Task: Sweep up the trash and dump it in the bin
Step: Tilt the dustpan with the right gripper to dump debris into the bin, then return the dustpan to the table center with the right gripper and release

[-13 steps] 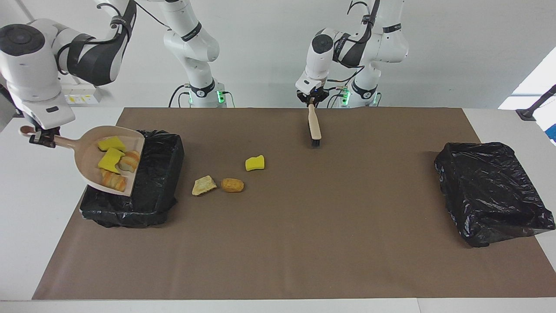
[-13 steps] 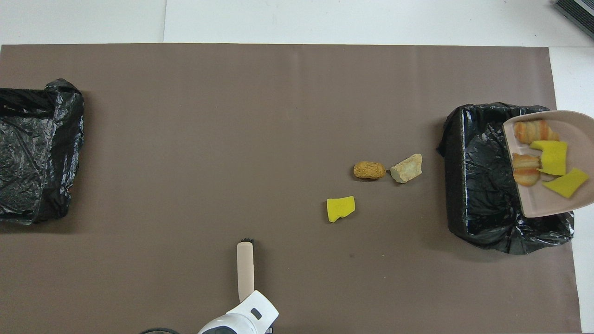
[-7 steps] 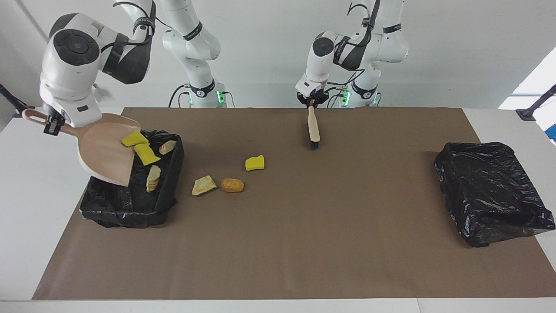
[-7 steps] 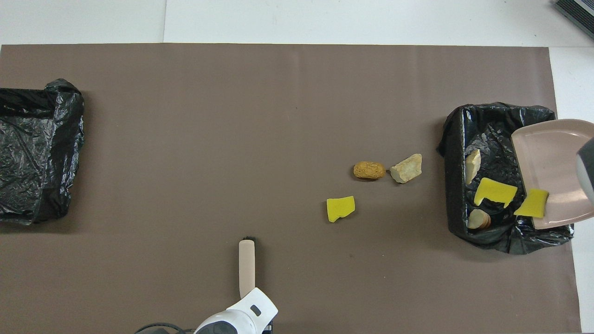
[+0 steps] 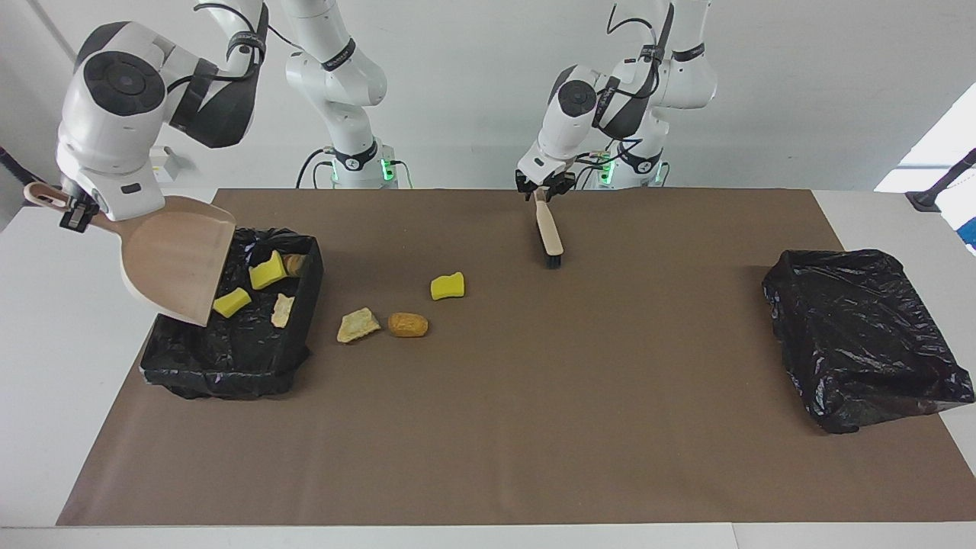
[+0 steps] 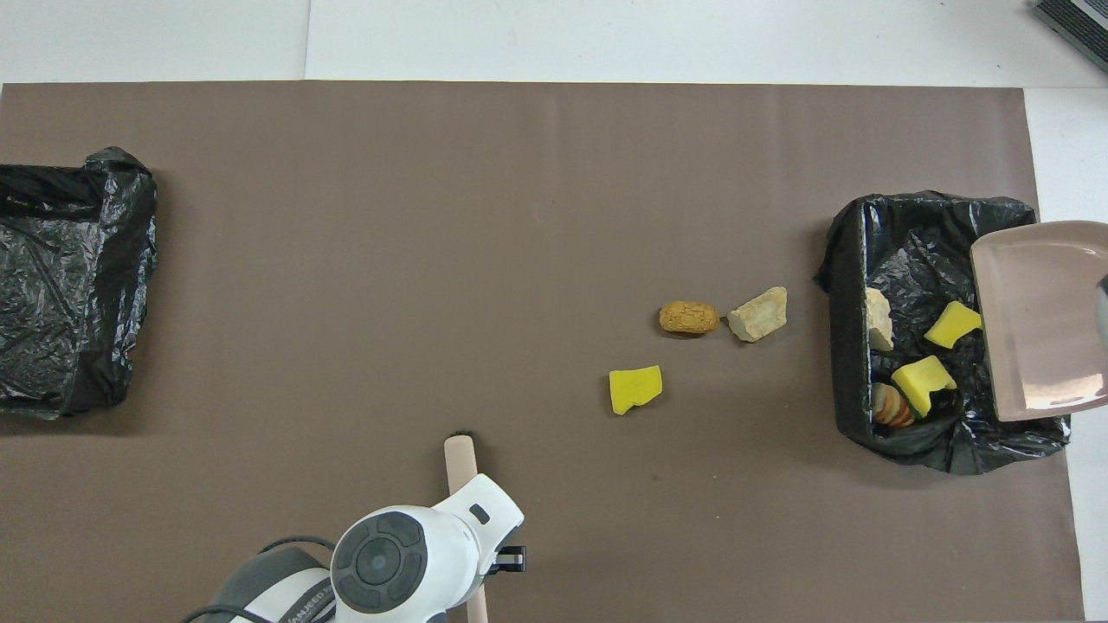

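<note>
Two white arms showing glossy rounded shells, wearing black joint bands, trailing black cables, glowing green at bases.

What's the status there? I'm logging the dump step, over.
Right gripper holds the dustpan tipped over the bin; four scraps in, three scraps on the mat. Left gripper is releasing the brush. Nothing blocking.

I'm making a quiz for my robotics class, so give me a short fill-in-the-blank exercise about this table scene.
1. The right pincer holds the tilted ____ over the bin.
2. The left pincer is releasing a ____.
3. On the mat, ____ scraps lie outside the bin.
4. The scrap beside the tan wedge is the brown ____.

Missing words: dustpan; brush; three; nugget
</note>
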Action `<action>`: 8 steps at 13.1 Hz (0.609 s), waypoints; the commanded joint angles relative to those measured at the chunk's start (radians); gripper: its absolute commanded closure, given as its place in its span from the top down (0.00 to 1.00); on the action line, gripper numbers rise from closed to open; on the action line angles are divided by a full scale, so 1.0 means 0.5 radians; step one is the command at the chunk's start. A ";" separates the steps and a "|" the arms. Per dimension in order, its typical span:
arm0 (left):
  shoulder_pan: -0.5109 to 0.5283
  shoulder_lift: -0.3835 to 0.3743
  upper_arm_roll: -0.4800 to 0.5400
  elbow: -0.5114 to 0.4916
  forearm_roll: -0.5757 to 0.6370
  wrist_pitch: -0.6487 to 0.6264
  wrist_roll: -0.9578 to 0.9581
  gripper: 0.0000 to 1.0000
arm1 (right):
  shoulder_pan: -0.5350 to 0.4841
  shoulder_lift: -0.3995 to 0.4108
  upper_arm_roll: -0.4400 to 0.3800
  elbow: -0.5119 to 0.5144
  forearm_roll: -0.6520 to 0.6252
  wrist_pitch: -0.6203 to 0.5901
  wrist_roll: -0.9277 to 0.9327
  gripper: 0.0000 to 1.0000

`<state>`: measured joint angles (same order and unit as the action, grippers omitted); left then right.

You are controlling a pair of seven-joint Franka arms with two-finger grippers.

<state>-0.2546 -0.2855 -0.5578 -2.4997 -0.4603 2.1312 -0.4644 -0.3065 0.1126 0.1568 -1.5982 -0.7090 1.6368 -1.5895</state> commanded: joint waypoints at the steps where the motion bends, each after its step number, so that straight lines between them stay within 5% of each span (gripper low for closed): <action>1: 0.015 0.058 0.191 0.313 0.263 -0.230 0.024 1.00 | -0.089 -0.041 -0.001 -0.040 0.318 -0.003 0.199 0.00; 3: -0.003 0.080 0.406 0.571 0.520 -0.506 0.100 1.00 | -0.086 -0.066 0.002 -0.080 0.509 -0.043 0.468 0.00; 8: 0.015 0.331 0.735 1.016 0.972 -0.611 0.441 1.00 | 0.103 -0.097 0.021 -0.243 0.948 -0.037 1.349 0.00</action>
<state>-0.2516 -0.2108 -0.2350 -2.1162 -0.0375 1.8836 -0.2862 -0.2959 0.0932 0.1632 -1.6669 -0.2812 1.6104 -1.0661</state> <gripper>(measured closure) 0.000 0.687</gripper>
